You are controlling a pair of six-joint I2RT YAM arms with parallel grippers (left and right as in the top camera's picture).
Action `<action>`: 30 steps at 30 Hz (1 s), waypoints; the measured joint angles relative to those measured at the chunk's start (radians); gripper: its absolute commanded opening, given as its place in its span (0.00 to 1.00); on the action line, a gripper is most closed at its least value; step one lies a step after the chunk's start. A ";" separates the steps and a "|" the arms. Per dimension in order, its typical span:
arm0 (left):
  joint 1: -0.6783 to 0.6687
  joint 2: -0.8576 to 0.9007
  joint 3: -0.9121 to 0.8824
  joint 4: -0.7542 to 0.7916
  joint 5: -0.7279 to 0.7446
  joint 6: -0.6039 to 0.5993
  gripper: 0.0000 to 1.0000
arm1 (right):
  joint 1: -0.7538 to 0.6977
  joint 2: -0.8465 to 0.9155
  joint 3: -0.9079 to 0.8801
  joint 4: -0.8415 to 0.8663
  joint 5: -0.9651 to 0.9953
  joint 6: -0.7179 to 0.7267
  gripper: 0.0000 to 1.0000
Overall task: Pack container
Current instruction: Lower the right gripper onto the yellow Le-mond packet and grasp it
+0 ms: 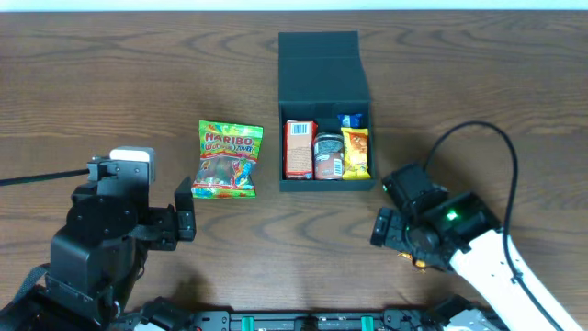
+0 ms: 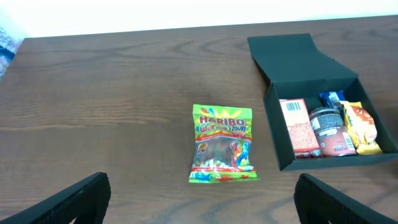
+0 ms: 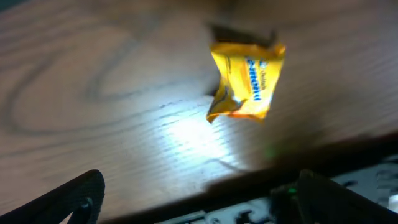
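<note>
The dark teal-black container (image 1: 323, 67) stands open at the back centre, its flap lid folded back; it also shows in the left wrist view (image 2: 311, 74). Inside are an orange-red carton (image 1: 299, 149), a dark jar (image 1: 328, 156), a yellow pack (image 1: 356, 153) and a blue item (image 1: 349, 120). A green Haribo bag (image 1: 227, 159) lies flat left of the container, ahead of my open, empty left gripper (image 2: 202, 211). My right gripper (image 3: 199, 205) is open above the table near a small yellow snack pack (image 3: 245, 81) that lies on the wood.
The right arm (image 1: 487, 253) and its black cable (image 1: 501, 156) lie at the front right. The table's front edge (image 3: 348, 155) with the dark robot base runs just behind the right gripper. The left arm (image 1: 101, 239) fills the front left.
</note>
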 measured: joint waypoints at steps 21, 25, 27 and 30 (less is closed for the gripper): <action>0.000 0.000 0.000 0.000 0.000 0.000 0.95 | 0.000 -0.041 -0.277 0.310 0.116 -0.009 0.99; 0.000 0.000 0.000 0.000 0.000 0.000 0.95 | -0.023 -0.034 -0.272 0.289 0.147 -0.013 0.99; 0.000 0.000 0.000 0.000 0.000 0.000 0.95 | -0.042 -0.023 -0.272 0.278 0.163 -0.012 0.99; 0.000 0.000 0.000 -0.001 0.000 0.000 0.95 | -0.069 0.014 -0.271 0.278 0.179 -0.011 0.99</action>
